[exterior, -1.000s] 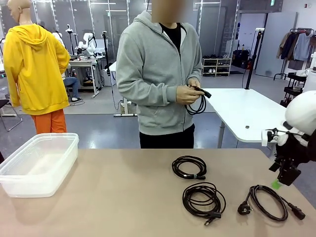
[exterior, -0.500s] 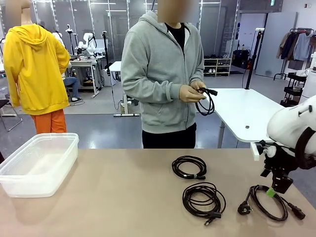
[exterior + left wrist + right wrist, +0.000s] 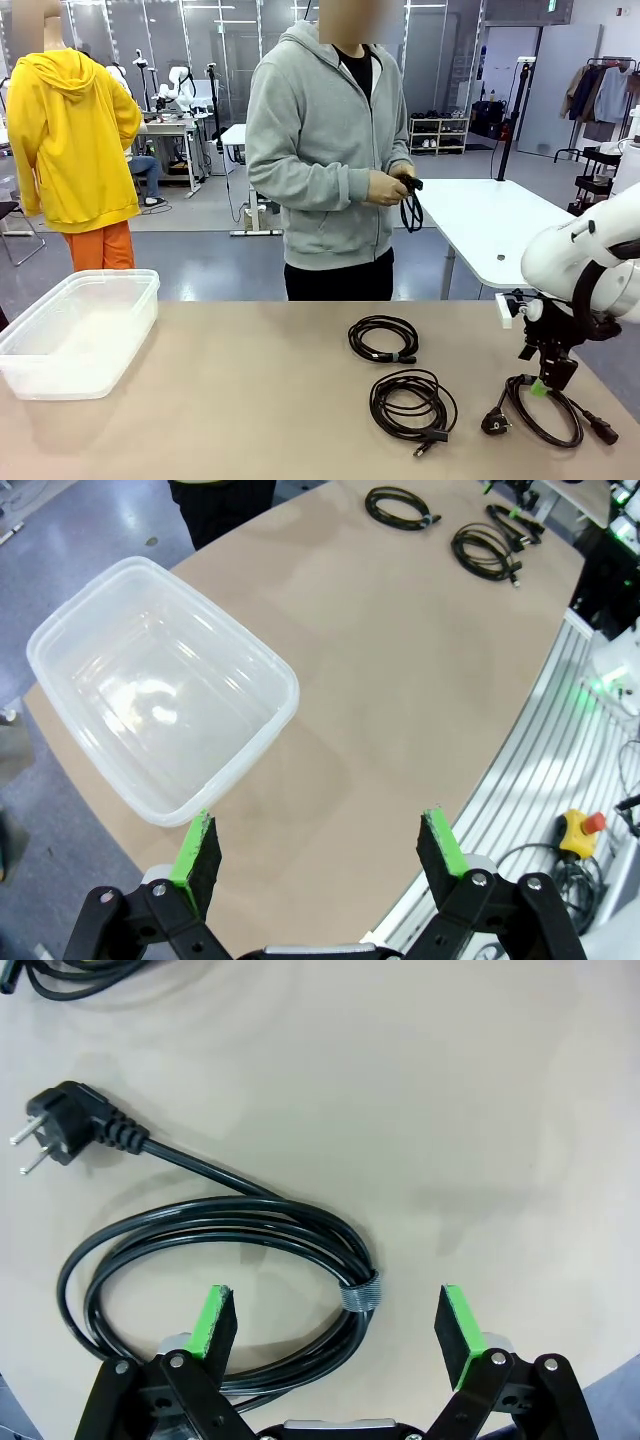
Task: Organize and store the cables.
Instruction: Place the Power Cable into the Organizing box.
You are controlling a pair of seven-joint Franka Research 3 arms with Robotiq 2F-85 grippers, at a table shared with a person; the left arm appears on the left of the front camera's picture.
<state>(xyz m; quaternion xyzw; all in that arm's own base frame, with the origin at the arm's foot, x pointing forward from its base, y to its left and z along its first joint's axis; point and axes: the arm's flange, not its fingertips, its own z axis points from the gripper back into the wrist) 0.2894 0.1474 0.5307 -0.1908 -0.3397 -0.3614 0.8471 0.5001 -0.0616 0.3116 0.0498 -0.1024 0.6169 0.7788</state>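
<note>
**A:** Cables first: where do they lie?

**B:** Three are tied coils on the tan table (image 3: 230, 400), all in its right half. A small black cord coil (image 3: 383, 339) lies near the middle. A larger black cord coil (image 3: 412, 404) sits just beside it, toward the near edge. A black power-cord coil with a chunky plug (image 3: 545, 412) is near the right edge. A fourth black cord (image 3: 410, 210) hangs from the person's hands (image 3: 385, 188) beyond the far edge.

**A:** What else is around?

**B:** A clear plastic rectangular tub (image 3: 60, 372) stands at the left edge, well apart from the coils.

**A:** And the arms?

**B:** The right gripper (image 3: 335, 1305) hangs low over the plug coil, pointing down at the table. Its green-padded fingers are spread wide and grasp nothing. One finger is over the inside of the loop and the other over bare table outside it. The bundled strands and their grey tie band (image 3: 362, 1293) run between the two. Whether the pads touch the cord I cannot tell. The left gripper (image 3: 318, 835) hovers high above the table's near edge by the tub, jaws wide apart and empty.
</note>
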